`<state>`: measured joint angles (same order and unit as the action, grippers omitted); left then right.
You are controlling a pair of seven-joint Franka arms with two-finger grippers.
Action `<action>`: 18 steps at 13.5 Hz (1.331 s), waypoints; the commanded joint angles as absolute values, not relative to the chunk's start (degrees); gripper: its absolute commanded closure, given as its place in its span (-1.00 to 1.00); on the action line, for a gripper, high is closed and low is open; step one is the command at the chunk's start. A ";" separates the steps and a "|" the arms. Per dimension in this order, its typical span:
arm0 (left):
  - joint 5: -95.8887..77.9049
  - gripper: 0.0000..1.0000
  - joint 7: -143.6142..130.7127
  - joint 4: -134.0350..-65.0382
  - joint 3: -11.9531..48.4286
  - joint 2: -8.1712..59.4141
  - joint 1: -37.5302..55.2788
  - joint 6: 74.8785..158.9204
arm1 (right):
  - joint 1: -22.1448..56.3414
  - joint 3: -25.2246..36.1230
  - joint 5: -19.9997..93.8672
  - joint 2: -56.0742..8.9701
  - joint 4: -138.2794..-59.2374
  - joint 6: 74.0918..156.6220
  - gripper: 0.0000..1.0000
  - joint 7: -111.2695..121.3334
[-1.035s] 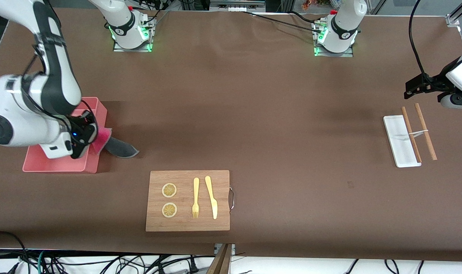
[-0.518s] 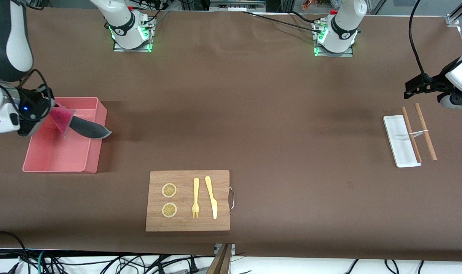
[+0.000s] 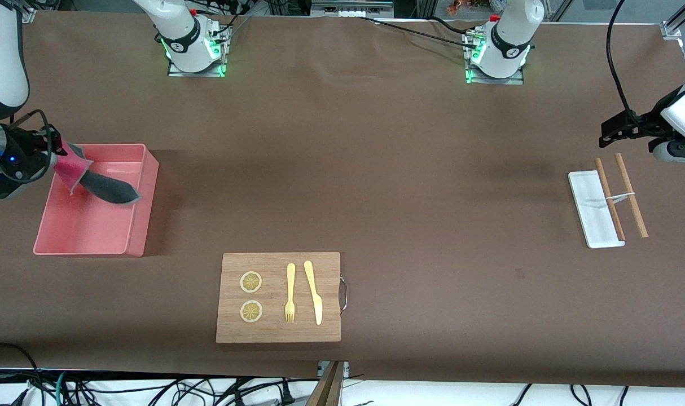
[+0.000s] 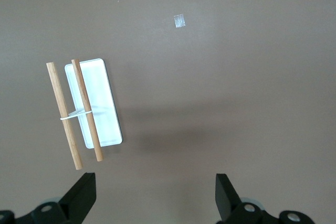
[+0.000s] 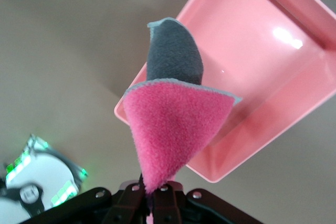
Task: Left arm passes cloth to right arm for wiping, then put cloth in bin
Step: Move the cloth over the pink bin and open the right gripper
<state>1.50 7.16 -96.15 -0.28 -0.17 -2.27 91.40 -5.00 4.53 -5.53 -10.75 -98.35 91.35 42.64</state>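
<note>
Front view gives you the right pincer (image 3: 55, 157) up in the air over the bin (image 3: 145, 203), at the right arm's end of the bench (image 3: 376, 169). Its fingers are pinched tight on one corner of the cloth (image 3: 97, 183). From that grip the cloth hangs out and down over the bin's open inside, pink face by the fingers, grey face at the loose end. Your right wrist view shows the same hold: the pink corner of the cloth (image 5: 176, 129) runs into the closed fingers, the grey part folds away from them, and the bin (image 5: 273, 103) lies below it.

The left pincer (image 3: 610, 131) waits in the air at the left arm's end of the bench, above and just beside a white tray (image 3: 593, 208) and two sticks (image 3: 622, 194) tied with a band. In your left wrist view its two fingers (image 4: 79, 200) stand wide apart with nothing between them, and the tray (image 4: 102, 108) and sticks (image 4: 79, 111) lie below on the bench.

Well away from both pincers, a board (image 3: 275, 332) carries two lemon slices (image 3: 251, 296), a fork (image 3: 290, 293) and a knife (image 3: 313, 292).
</note>
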 commanded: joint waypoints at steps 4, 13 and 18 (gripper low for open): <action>2.64 -1.00 7.65 -95.19 -0.26 1.05 -2.55 91.76 | -5.27 3.87 -6.50 -6.69 -107.39 98.25 1.00 14.37; 2.02 -1.00 7.73 -93.34 0.00 2.64 -2.37 91.14 | -5.27 3.96 -5.71 -5.19 -114.35 103.09 0.68 1.49; 1.67 -1.00 7.74 -93.87 0.17 2.72 -2.37 90.18 | -5.27 4.04 -2.37 -4.66 -113.21 103.10 -1.00 1.93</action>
<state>1.50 7.15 -94.67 -0.06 2.50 -2.33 91.71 -4.98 4.31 -3.84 -6.57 -112.80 102.89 2.26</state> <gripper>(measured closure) 0.000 0.537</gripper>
